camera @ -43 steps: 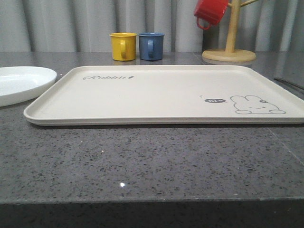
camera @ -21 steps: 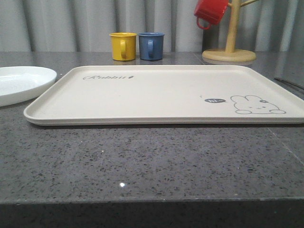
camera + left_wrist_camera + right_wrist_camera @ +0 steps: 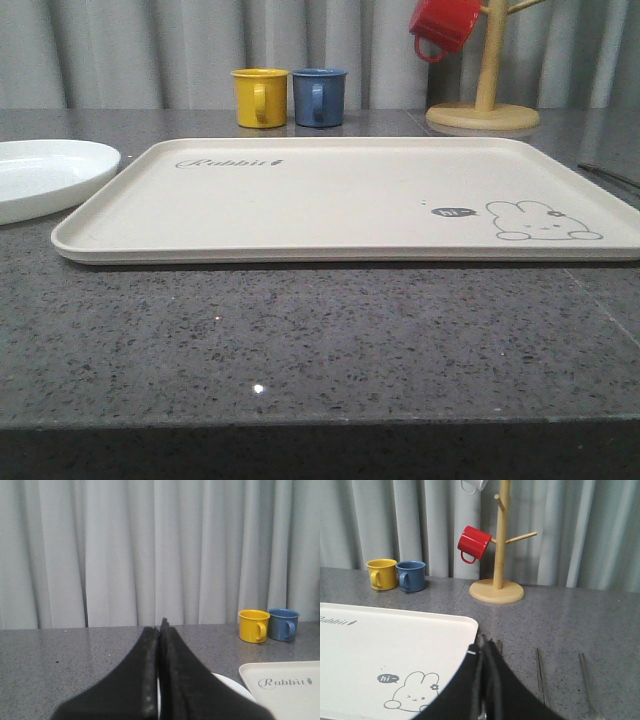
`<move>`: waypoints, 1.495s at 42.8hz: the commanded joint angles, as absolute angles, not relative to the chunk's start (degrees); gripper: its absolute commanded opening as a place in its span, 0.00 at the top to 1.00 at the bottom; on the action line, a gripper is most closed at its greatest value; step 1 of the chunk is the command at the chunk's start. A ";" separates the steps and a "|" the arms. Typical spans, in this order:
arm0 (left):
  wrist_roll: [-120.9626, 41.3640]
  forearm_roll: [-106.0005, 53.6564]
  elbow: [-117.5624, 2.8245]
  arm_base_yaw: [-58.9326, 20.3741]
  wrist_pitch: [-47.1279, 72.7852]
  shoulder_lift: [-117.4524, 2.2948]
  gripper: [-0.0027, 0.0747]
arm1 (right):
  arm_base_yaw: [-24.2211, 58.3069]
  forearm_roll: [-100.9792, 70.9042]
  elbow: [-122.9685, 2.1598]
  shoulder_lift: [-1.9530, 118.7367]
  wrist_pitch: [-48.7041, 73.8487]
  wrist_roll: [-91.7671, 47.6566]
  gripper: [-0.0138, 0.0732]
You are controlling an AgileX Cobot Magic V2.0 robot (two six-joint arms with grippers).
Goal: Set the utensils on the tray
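The cream tray (image 3: 330, 195) with the rabbit drawing lies flat in the middle of the table, with nothing on it. The white plate (image 3: 45, 175) sits just off its left end. To the right of the tray, slim metal utensils (image 3: 540, 672) lie side by side on the table; another one (image 3: 585, 677) lies further out, and a thin end (image 3: 608, 175) shows at the front view's right edge. I cannot tell fork from chopsticks. My left gripper (image 3: 161, 627) is shut above the plate (image 3: 235, 685). My right gripper (image 3: 484, 642) is shut over the tray's right edge (image 3: 465, 625).
A yellow mug (image 3: 259, 97) and a blue mug (image 3: 318, 96) stand behind the tray. At the back right is a wooden mug tree (image 3: 484, 100) carrying a red mug (image 3: 443, 25). Curtains close off the back. Bare grey stone lies in front of the tray.
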State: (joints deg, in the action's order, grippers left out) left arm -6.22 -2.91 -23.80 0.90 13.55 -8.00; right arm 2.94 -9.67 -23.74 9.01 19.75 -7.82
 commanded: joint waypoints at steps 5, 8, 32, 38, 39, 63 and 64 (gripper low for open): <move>-6.17 -3.40 -37.44 0.74 22.52 -19.96 0.99 | 2.50 -9.89 -36.03 21.14 25.83 -8.16 0.92; -6.17 -3.30 -40.04 0.74 25.72 -23.75 0.99 | 2.50 -9.82 -38.80 25.08 28.88 -8.16 0.92; -6.17 -3.56 -40.46 0.74 26.69 -36.44 0.98 | 2.50 -9.38 -39.67 40.22 30.24 -8.16 0.85; -6.17 -3.56 -40.46 0.74 26.91 -38.51 0.77 | 2.50 -9.38 -39.67 40.92 30.06 -8.22 0.50; -6.17 -3.56 -40.46 0.74 26.91 -38.76 0.70 | 2.50 -9.38 -39.67 40.92 30.01 -8.22 0.43; -6.17 0.84 -52.71 3.23 38.03 -57.93 0.33 | 2.50 -9.38 -39.67 40.92 30.01 -8.22 0.32; -6.17 0.56 -53.62 3.97 38.70 -59.73 0.33 | 2.50 -9.38 -39.67 40.92 30.06 -8.22 0.32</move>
State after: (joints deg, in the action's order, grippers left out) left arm -6.22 0.41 -49.66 2.17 40.14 -55.92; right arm 2.94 -9.47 -37.80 40.68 33.79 -7.82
